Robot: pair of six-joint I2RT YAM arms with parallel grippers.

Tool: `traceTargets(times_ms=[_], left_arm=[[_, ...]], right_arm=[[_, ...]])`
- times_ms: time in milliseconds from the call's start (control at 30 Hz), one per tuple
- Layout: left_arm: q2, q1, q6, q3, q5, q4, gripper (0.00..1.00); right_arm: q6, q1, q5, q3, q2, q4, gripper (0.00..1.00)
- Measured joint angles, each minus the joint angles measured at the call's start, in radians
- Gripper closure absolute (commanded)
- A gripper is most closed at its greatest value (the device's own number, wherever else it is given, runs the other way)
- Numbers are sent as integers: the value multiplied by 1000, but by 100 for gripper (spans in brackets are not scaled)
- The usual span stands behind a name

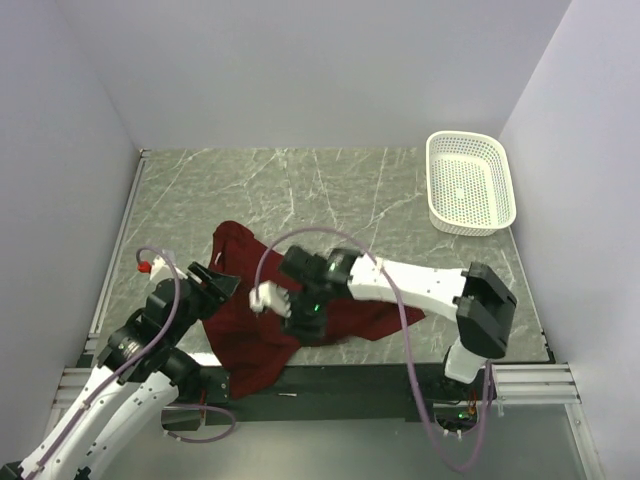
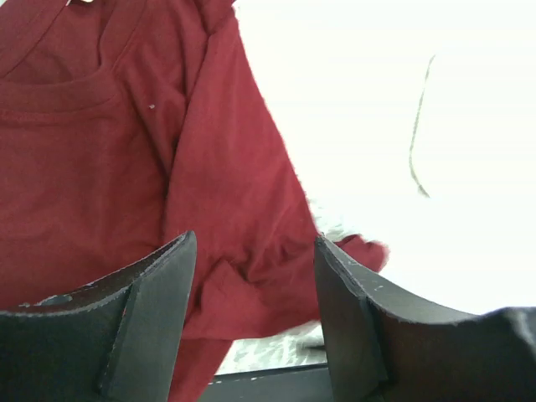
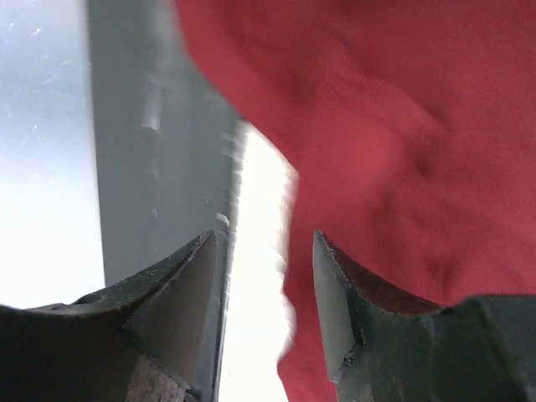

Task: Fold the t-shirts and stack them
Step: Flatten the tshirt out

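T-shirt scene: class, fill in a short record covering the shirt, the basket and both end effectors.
T-shirt: maroon, crumpled, not yet folded, lying at the near edge of the table
Basket: white mesh, far right corner, apart from the shirt
Left end effector: open, over the shirt
Right end effector: open, at the shirt's edge

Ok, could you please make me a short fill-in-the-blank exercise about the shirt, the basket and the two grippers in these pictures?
1. The t-shirt lying crumpled between the arms is dark ____ in colour.
2. The white basket stands at the far ____ corner of the table.
3. The left gripper and the right gripper both have jaws that stand ____.

Missing words: red; right; open.
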State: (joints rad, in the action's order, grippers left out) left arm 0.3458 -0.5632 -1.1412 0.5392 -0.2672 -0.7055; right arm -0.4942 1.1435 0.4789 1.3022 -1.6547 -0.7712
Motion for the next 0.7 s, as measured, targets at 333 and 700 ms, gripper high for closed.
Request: traceTargets(times_ms=[333, 700], left_arm=[[10, 0, -13, -1, 7, 9, 37], [-32, 0, -66, -2, -17, -19, 40]], right_arm=[[-82, -488, 178, 141, -19, -36, 42], [49, -167, 182, 114, -271, 14, 45]])
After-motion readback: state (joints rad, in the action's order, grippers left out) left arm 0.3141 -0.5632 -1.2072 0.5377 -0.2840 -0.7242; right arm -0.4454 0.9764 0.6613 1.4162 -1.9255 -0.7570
